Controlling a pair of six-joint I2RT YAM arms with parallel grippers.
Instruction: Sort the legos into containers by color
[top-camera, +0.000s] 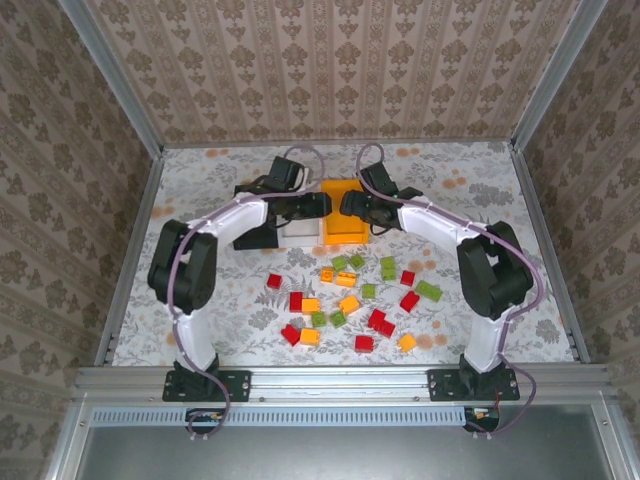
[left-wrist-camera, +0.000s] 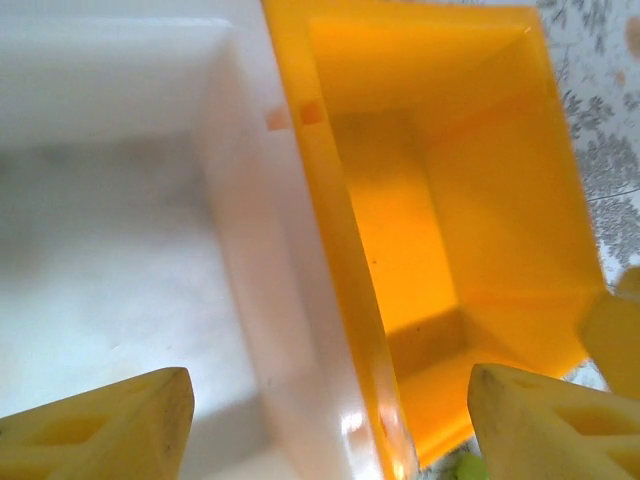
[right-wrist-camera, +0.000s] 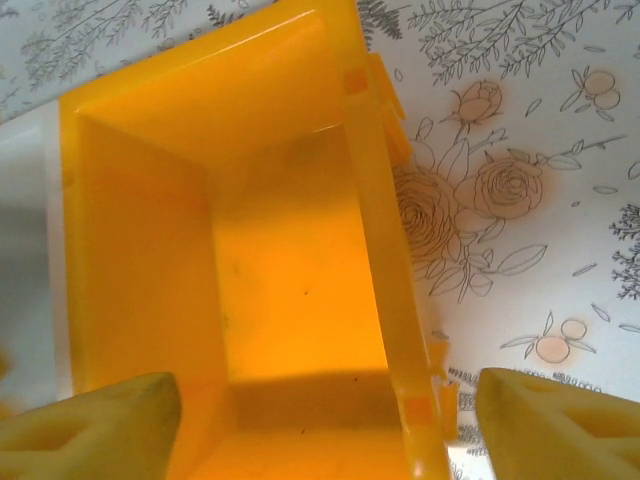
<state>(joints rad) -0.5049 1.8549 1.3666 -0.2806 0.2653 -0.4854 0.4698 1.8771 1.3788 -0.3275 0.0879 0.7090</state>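
both arms (top-camera: 235, 216) arch inward, left gripper (top-camera: 318, 205) spread wide and empty over where white bin (left-wrist-camera: 110, 260) meets orange bin (left-wrist-camera: 400, 230), right gripper (top-camera: 348, 203) spread wide and empty over the orange bin's right rim, legos (top-camera: 349, 304) lying loose on the table (top-camera: 200, 200) nearer the camera.

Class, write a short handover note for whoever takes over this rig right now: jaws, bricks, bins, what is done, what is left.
Left gripper: jaws open, empty, above where the white bin and orange-yellow bin meet.
Right gripper: jaws open, empty, above the orange-yellow bin's right wall.
Legos: red, orange and green, loose on the table nearer the arm bases than the bins.
Done: nothing sorted; what shows of both bins is bare.
Left: every brick.
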